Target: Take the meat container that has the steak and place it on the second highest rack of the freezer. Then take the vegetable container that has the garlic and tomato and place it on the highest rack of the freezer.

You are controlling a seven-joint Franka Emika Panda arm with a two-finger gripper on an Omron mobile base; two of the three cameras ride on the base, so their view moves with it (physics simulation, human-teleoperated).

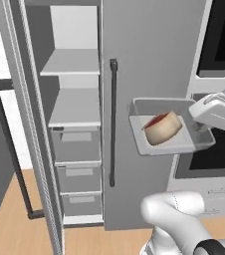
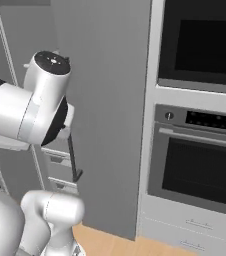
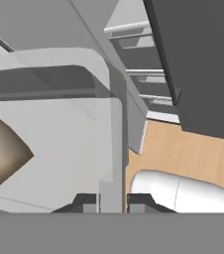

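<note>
The meat container [image 1: 149, 144], a shallow pale grey tray, hangs in the air in front of the freezer's closed right door [image 1: 149, 55]. The steak [image 1: 162, 128], tan with a dark red top, lies in it. My gripper [image 1: 200, 127] is shut on the tray's right rim. In the hand view the tray wall [image 3: 115, 149] runs between my fingertips [image 3: 89, 202], my gripper [image 3: 113, 201] is shut on it, and the steak [image 3: 2, 154] shows at the left. The freezer's left door is open. The highest rack [image 1: 72, 64] and the second highest rack [image 1: 76, 109] are bare. The vegetable container, garlic and tomato are out of view.
A long dark bar handle [image 1: 113, 122] runs down the closed door just left of the tray. Drawers [image 1: 77, 144] sit under the racks. The open left door [image 1: 30, 129] stands at the left. A black-windowed wall oven [image 2: 205, 150] is to the right. Wooden floor [image 3: 193, 154] lies below.
</note>
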